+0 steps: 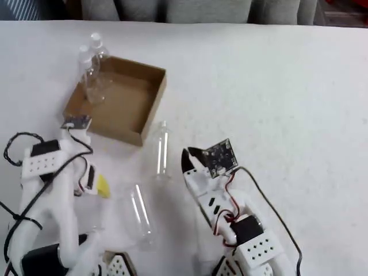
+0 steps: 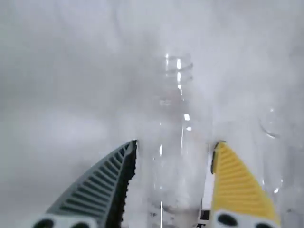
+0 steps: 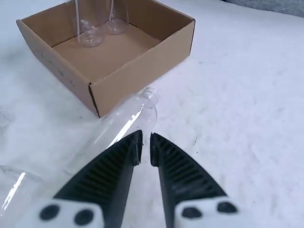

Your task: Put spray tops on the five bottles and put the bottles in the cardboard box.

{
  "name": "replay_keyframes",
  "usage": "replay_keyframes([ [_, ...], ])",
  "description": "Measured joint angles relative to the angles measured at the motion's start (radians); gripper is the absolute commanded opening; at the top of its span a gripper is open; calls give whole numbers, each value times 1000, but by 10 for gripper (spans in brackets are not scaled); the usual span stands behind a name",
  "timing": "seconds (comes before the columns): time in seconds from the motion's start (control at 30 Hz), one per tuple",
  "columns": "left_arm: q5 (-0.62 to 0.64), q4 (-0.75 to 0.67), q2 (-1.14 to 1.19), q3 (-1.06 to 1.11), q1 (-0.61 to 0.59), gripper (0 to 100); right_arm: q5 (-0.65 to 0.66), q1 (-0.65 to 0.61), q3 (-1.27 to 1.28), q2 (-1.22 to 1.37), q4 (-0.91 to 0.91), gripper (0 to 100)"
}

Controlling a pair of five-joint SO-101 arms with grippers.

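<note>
From above, you have the shallow brown cardboard box (image 1: 150, 109) on the far-left part of the white tabletop (image 1: 276, 86). Two clear plastic bottles (image 1: 89, 72) with white tops (image 1: 95, 39) stand upright, close together, in the box's far-left corner. A third bottle (image 1: 162, 150), clear and bare-necked, lies on the tabletop just beside the box's near-right corner, with its neck toward the far edge. A fourth bottle (image 1: 141, 214), also clear, lies closer to the near edge, between your two arms. Your left gripper (image 1: 96, 188) sits near the box's near-left corner. Your right gripper (image 1: 186, 155) sits just beside the third bottle, on the side away from the box.

In the left wrist view, your left gripper (image 2: 173, 142) is clamped on a clear held bottle (image 2: 178, 109) with an open threaded neck. The grey finger (image 2: 102, 185) presses one wall and the yellow finger (image 2: 237, 185) the other.

In the right wrist view, your right gripper (image 3: 145, 142) is pinched together on nothing, with a thin slit between its black fingers (image 3: 114, 175). Just past the tips, the third bottle (image 3: 121, 124) lies with its neck near a corner of the cardboard box (image 3: 137, 71). The two clear plastic bottles (image 3: 90, 33) stand at the box's far side.
</note>
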Motion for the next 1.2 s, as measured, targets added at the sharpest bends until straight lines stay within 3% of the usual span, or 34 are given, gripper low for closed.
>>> replay_keyframes([
  [0.23, 81, -189, 0, 140, 26, 236, 0, 0, 0, 0, 0, 16],
  [0.4, 89, -235, -2, 184, 92, 11, 0, 0, 0, 0, 0, 16],
  [0.73, 89, -233, 0, 126, 107, 20, 0, -2, 0, 0, 0, 16],
  [0.97, 89, -121, 2, -130, -64, 20, 0, -2, 0, 0, 48, 18],
  [1.2, 89, -107, 5, -324, -316, 20, 110, -68, -23, 0, 123, 19],
])
